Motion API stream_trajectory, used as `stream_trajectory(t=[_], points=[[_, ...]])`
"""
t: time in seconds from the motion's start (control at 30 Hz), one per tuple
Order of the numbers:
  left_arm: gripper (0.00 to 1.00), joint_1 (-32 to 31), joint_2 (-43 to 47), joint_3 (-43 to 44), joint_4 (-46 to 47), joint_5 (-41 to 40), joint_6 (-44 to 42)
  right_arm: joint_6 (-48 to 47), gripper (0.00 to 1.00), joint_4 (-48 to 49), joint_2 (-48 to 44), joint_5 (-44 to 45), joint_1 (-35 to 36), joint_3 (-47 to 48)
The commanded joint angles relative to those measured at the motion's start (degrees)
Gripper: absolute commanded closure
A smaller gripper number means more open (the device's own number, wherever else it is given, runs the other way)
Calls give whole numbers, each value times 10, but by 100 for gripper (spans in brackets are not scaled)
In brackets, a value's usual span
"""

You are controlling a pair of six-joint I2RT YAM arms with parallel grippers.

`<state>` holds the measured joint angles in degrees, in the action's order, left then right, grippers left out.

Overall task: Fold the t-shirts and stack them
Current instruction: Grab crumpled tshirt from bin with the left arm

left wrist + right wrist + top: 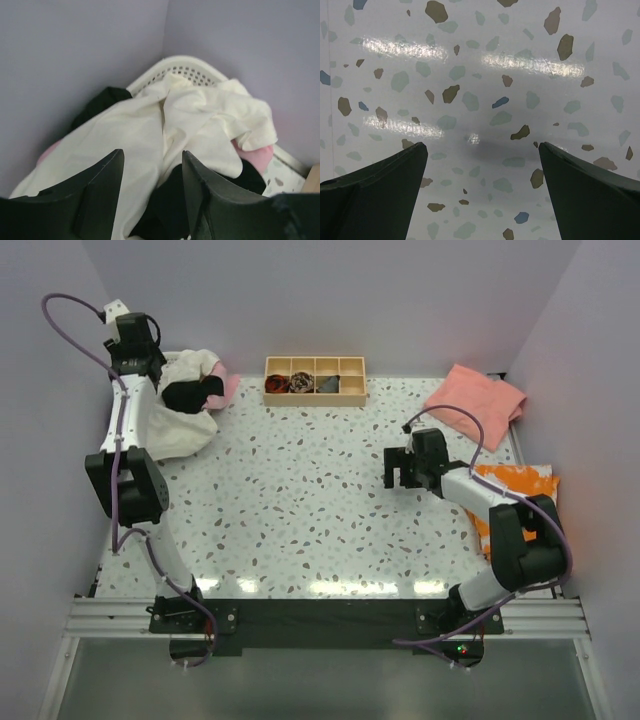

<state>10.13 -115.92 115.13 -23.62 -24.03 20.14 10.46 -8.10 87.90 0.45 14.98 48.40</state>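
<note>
Over the far-left corner, see the left gripper [152, 155] with jaws parted and pinching nothing, just above the cream-white t-shirt [145, 125] heaped with a black tee [100, 102] and a light pink tee [255, 157] against a white basket [185, 65]. Farther right, find the right gripper [482, 145] spread wide over the speckled table [470, 75], a wooden tray [314, 398] and the salmon-pink t-shirt [475, 400] beyond it.
</note>
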Motion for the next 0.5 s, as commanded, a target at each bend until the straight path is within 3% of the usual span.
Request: stream_trajectory(t=[0.0,0.33,0.43,0.47], points=[[44,2,48,-90,6,36,24,5,1,15,7,-4,-1,17],[51,1,209,-359,57,63,66,11,1,19,10,-22,-1,15],[60,1,226,-394,64,51,66,12,1,23,6,-28,-1,13],[72,1,225,-395,60,50,66,13,1,25,4,-30,-2,12]])
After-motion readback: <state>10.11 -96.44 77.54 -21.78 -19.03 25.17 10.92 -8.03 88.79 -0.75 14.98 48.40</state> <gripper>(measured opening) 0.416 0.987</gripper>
